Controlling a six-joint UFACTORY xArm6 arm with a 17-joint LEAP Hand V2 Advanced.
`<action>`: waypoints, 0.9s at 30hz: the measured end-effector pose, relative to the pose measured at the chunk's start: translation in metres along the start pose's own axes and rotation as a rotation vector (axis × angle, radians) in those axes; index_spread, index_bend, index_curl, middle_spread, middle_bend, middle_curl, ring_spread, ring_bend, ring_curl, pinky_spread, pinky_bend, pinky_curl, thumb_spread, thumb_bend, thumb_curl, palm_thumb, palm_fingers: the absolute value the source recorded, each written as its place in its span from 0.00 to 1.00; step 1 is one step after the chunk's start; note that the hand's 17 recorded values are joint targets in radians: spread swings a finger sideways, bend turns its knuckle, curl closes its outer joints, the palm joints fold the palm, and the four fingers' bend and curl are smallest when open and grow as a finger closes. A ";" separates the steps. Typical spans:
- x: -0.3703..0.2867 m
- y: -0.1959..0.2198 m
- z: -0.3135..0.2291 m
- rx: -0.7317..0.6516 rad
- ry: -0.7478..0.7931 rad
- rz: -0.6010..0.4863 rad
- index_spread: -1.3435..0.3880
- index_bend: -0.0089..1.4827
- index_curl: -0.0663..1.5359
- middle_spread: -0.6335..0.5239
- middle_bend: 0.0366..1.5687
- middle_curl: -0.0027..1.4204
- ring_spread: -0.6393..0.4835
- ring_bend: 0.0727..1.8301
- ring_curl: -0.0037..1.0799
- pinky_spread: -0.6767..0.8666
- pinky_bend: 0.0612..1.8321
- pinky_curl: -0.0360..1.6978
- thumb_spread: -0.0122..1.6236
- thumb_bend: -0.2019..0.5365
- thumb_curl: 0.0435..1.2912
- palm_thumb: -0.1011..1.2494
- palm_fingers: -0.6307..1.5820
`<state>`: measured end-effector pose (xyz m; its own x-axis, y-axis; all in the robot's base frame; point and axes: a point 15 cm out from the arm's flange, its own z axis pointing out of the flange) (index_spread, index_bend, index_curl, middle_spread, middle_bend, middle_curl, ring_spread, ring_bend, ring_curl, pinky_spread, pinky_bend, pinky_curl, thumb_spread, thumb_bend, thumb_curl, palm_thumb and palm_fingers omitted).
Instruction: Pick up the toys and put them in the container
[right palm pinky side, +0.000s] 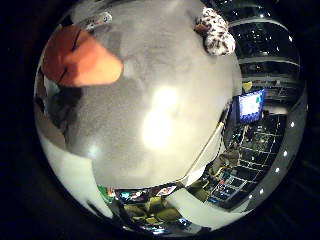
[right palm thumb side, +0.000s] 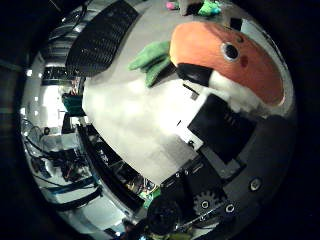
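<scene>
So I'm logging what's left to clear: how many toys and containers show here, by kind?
Orange carrot plush toy: 1
Spotted plush toy: 1
Small toys at the table's far edge, pink and green: 2
Black mesh container: 1
Total: 5

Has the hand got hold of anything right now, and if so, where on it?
It appears so: the orange carrot plush sits right against the hand, its fingers meeting the body below the face, away from the green leaves. The closure itself is hidden, so the hold is unconfirmed.

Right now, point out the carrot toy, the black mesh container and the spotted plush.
carrot toy (right palm thumb side: 220, 57), thumb side palm view, orange body.
black mesh container (right palm thumb side: 100, 37), thumb side palm view, mesh wall.
spotted plush (right palm pinky side: 216, 32), little finger side palm view, middle.
</scene>
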<state>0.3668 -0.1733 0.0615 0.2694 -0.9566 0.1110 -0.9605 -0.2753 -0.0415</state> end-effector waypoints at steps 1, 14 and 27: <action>0.002 -0.002 -0.003 0.009 0.006 0.002 0.47 0.22 0.28 0.23 0.42 0.36 0.21 0.35 0.39 0.13 0.30 0.22 0.55 0.26 0.27 0.81 0.85; -0.003 0.010 -0.093 0.082 0.083 0.009 0.47 0.34 0.38 0.25 0.55 0.42 0.22 0.47 0.49 0.04 0.44 0.31 0.55 0.24 0.25 0.82 0.80; -0.107 -0.088 -0.234 0.224 0.080 -0.090 0.47 0.35 0.42 0.25 0.57 0.42 0.22 0.48 0.50 0.02 0.43 0.33 0.56 0.25 0.24 0.82 0.79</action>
<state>0.4055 -0.0242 0.2856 0.3385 -0.9189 0.2026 -0.8908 -0.3823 -0.2457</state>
